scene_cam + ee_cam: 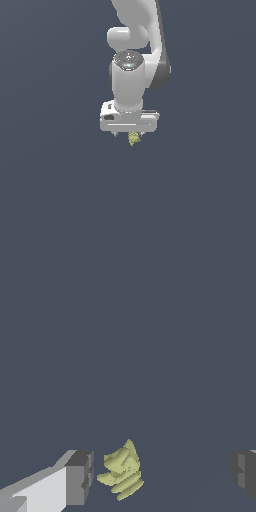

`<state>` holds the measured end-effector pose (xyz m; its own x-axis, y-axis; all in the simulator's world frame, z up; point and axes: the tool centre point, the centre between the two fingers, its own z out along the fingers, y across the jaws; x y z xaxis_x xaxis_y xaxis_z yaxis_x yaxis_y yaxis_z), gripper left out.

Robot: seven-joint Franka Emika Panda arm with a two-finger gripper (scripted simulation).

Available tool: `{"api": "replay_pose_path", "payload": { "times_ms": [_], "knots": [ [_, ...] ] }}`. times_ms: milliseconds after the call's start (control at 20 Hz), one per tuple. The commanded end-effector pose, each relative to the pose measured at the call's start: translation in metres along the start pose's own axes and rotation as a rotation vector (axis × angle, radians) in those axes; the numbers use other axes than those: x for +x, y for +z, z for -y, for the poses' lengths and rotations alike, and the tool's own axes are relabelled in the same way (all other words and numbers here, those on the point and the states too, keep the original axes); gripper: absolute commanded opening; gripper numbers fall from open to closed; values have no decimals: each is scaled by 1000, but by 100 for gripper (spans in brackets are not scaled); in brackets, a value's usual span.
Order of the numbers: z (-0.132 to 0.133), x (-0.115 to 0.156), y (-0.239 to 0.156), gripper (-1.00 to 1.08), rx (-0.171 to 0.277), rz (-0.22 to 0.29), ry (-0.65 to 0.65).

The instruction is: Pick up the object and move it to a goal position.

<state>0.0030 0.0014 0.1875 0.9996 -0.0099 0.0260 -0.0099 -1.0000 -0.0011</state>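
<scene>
The object [133,138] is a tiny yellow-green lumpy thing directly under the white arm's hand in the exterior view. In the wrist view the object [121,471] lies between the two grey fingertips, close to one fingertip [80,477] and far from the other [243,471]. A small gap separates it from the near pad. The gripper [161,474] is open wide, with the object inside its span but not clamped. In the exterior view the gripper [129,135] points straight down and its fingers are mostly hidden behind the hand.
A plain dark blue-grey surface [60,190] fills both views. No other objects, containers or edges show.
</scene>
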Motion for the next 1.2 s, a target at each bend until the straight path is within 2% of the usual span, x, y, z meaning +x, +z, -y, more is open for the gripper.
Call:
{"api": "replay_pose_path", "payload": {
  "times_ms": [0,400,700,1150],
  "knots": [
    [0,0,0,100,0,0,0],
    [6,-6,3,100,17,27,-11],
    [6,-7,4,100,18,28,-14],
    [9,-22,23,100,13,27,-117]
  ]
}}
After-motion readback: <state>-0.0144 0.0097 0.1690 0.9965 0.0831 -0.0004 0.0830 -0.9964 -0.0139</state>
